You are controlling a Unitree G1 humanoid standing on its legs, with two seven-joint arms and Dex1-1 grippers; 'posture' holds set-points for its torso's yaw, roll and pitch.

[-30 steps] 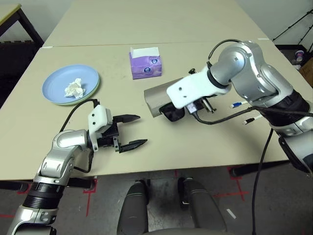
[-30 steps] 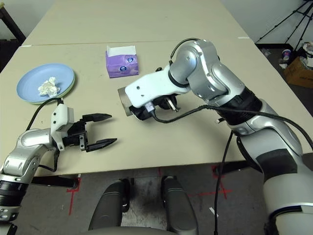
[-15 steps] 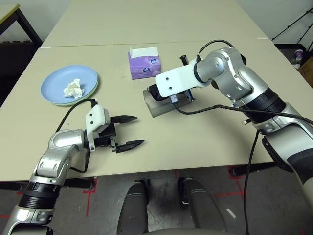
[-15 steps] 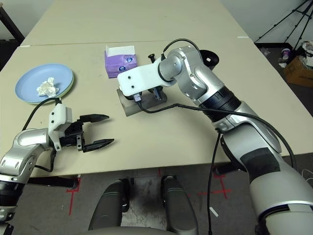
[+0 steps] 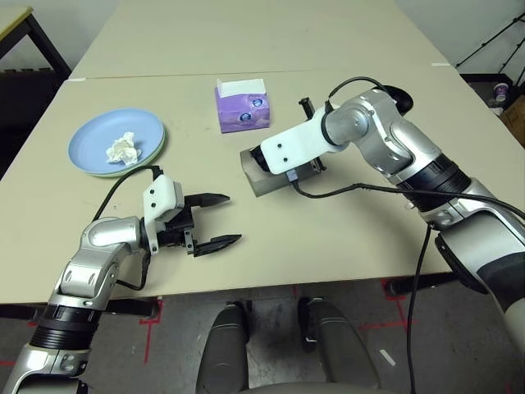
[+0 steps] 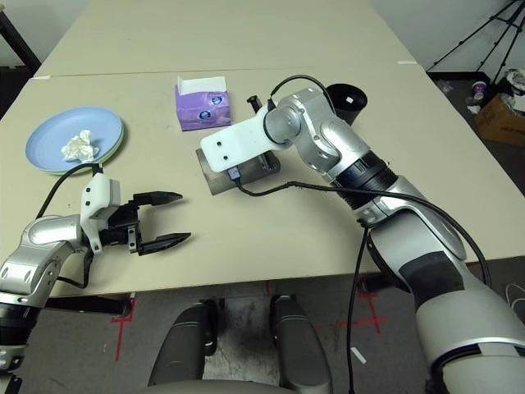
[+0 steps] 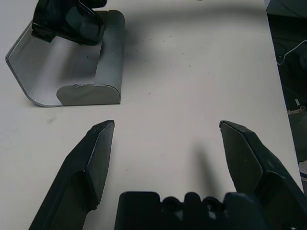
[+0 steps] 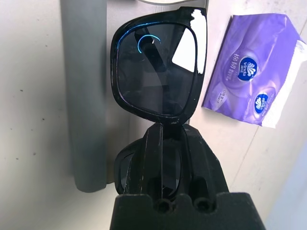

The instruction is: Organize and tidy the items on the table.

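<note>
My right gripper (image 8: 165, 132) is shut on the bridge of the black sunglasses (image 8: 156, 72), holding them over the open grey glasses case (image 5: 264, 180) at the table's middle. In the left wrist view the sunglasses (image 7: 67, 21) hang just at the case's (image 7: 72, 67) raised lid. My left gripper (image 5: 212, 222) stands open above the bare table (image 5: 328, 238), near and to the left of the case, with nothing between its fingers. A crumpled white tissue (image 5: 123, 148) lies on the light blue plate (image 5: 94, 139), which is stacked on a pale green one. The black cup (image 6: 347, 98) stands behind my right arm.
A purple tissue box (image 5: 243, 107) stands just beyond the case. The plates sit at the far left. A second table adjoins at the back. My right forearm and its cable stretch across the right half of the table.
My right arm has swung the sunglasses left and away from me, from beside the case to over its open inside. The left arm has stayed where it was.
</note>
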